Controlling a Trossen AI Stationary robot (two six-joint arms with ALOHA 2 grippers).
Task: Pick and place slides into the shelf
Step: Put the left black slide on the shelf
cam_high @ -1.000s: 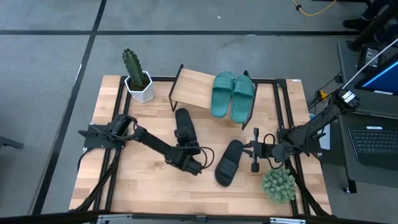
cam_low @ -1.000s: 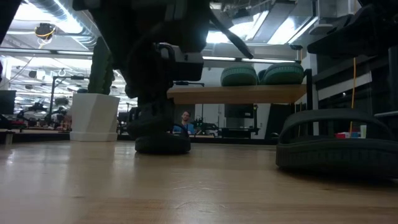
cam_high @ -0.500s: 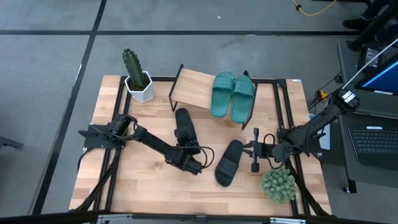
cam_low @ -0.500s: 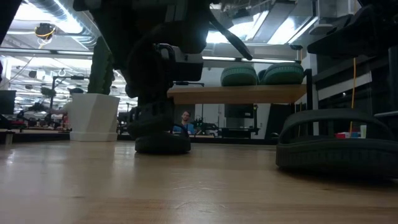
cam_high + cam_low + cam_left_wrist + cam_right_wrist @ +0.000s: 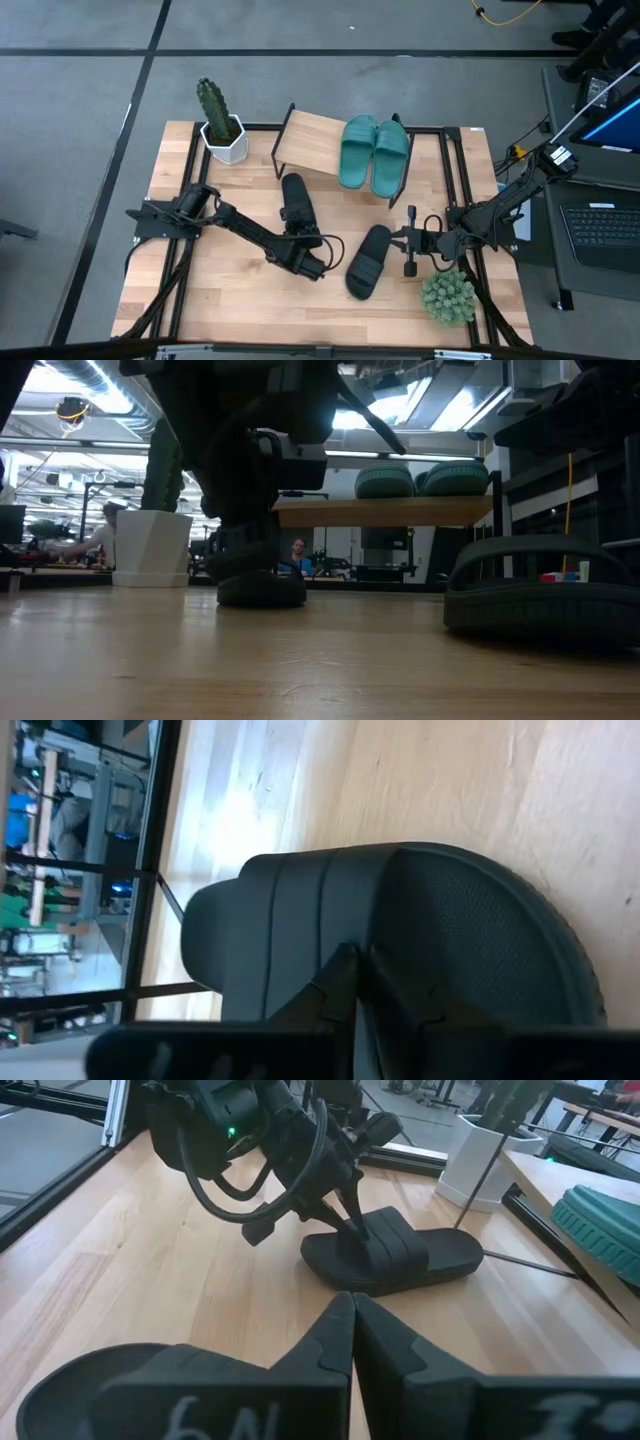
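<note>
One black slide lies sole-down on the table in front of the shelf. My left gripper is shut on its wide strap. A second black slide lies to the right, just left of my right gripper. That gripper is shut and holds nothing. Two teal-green slides rest side by side on the right half of the shelf's board. In the low view they sit on top of the shelf's board. My left gripper pinches one edge of the black slide's strap between its two fingers, where the strap meets the textured footbed. The fingers slant down onto it from the table's near left. The slide's sole lies flat on the table.
A cactus in a white pot stands at the far left beside the shelf. A small green plant stands at the near right corner. Black frame rails run along the table's sides. Bare wood lies along the near edge.
</note>
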